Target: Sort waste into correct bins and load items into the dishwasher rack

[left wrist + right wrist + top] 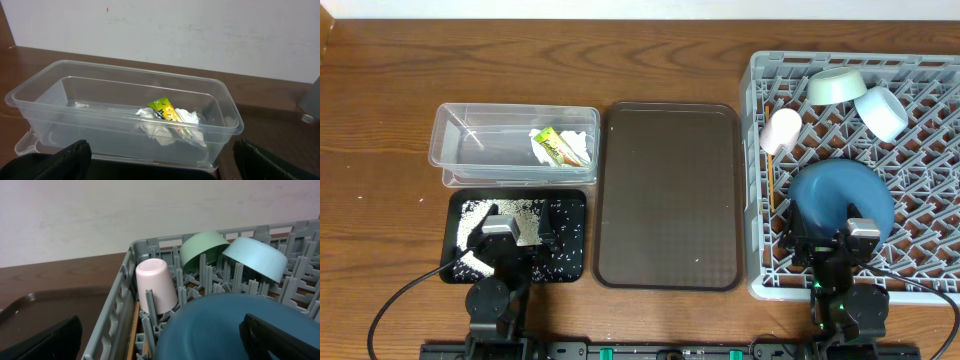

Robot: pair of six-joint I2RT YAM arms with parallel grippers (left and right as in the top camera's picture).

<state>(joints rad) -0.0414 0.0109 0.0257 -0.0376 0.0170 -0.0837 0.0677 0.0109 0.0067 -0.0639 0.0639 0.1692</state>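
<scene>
The clear tub (pixel 470 150) holds the yellow-green wrapper (pixel 553 146) and white tissue (pixel 578 148); they also show in the left wrist view, wrapper (pixel 165 109) and tissue (pixel 165 131). The black tray (pixel 565 250) holds loose rice grains (pixel 525 210). The grey rack (pixel 920 130) holds the blue plate (pixel 840 195), mint bowl (pixel 836 86), light-blue bowl (pixel 882 112), pink-white cup (pixel 781 130) and chopsticks (pixel 771 180). My left gripper (pixel 510 238) is open above the black tray. My right gripper (pixel 832 243) is open at the plate's near edge (pixel 215 330).
A large brown serving tray (pixel 668 195) lies between the bins and the rack. A white wall stands behind the table (pixel 380 90).
</scene>
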